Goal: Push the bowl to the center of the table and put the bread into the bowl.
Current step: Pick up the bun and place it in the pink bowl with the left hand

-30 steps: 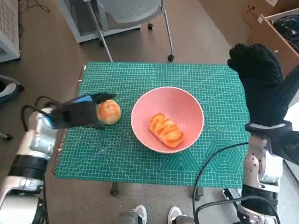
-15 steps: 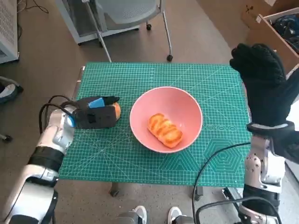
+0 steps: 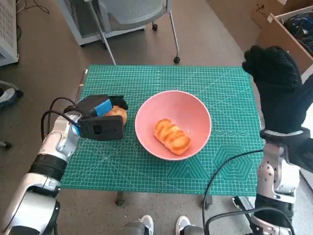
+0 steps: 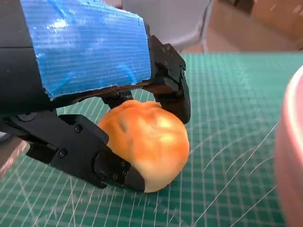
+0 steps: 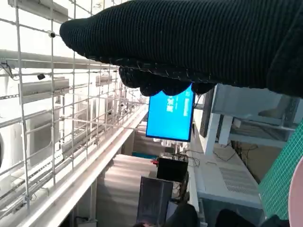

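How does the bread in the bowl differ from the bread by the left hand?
The bread in the bowl is long and ridged; the round bun is smooth and domed. The long one lies inside the pink bowl, untouched by either hand; the bun sits on the green mat beside the bowl, with the left hand closed around it. Both are golden-orange baked pieces.

Pink bowl [image 3: 173,125]: round, upright, on green cutting mat [image 3: 161,78], about mid-table. Inside: elongated glazed golden bread [image 3: 172,136], ridged top, lying diagonally on bowl floor. Round golden bun [image 3: 117,115]: on mat just beside bowl, toward left edge, clasped between black fingers [image 4: 109,165].
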`<control>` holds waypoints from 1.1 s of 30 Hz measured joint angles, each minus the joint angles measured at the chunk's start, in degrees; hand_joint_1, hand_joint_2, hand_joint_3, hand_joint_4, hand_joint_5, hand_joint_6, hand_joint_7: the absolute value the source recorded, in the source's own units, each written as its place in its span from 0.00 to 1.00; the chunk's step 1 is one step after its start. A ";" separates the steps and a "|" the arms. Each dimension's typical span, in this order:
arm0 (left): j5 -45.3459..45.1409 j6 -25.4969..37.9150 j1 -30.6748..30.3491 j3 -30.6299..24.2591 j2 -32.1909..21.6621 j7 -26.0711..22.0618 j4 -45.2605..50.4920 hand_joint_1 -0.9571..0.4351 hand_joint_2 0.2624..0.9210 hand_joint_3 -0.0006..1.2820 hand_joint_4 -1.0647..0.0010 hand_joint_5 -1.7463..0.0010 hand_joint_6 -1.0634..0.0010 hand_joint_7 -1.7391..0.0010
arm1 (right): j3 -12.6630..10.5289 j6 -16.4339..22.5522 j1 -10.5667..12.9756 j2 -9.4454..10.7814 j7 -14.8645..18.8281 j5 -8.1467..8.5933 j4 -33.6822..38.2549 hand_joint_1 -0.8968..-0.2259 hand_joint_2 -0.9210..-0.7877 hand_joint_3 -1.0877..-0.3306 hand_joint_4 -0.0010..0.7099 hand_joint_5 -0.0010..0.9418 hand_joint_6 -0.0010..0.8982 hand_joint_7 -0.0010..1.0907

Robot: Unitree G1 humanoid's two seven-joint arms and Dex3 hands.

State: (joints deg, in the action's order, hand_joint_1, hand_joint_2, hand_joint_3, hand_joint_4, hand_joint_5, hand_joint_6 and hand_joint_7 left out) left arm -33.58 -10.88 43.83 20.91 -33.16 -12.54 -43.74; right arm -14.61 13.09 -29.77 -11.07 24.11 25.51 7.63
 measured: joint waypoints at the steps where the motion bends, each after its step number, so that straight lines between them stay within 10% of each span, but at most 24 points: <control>1: 0.20 -0.21 -0.20 -0.41 -0.20 0.06 0.84 0.69 1.00 0.08 0.38 0.31 0.45 0.30 | 0.00 0.05 0.02 0.00 0.00 0.00 0.00 0.58 0.00 0.69 0.45 0.00 0.11 0.51; 33: 9.71 2.00 -9.43 -13.90 6.81 1.67 48.66 0.69 0.96 0.00 0.23 0.44 0.30 0.38 | 1.17 1.97 0.22 0.83 0.01 -0.72 0.95 0.60 0.00 0.68 0.45 0.00 0.10 0.51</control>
State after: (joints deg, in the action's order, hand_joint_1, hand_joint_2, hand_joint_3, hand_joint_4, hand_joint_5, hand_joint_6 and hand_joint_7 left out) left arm -23.87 -8.88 34.39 7.01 -26.35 -10.87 4.92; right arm -13.44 15.06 -29.54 -10.24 24.12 24.79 8.58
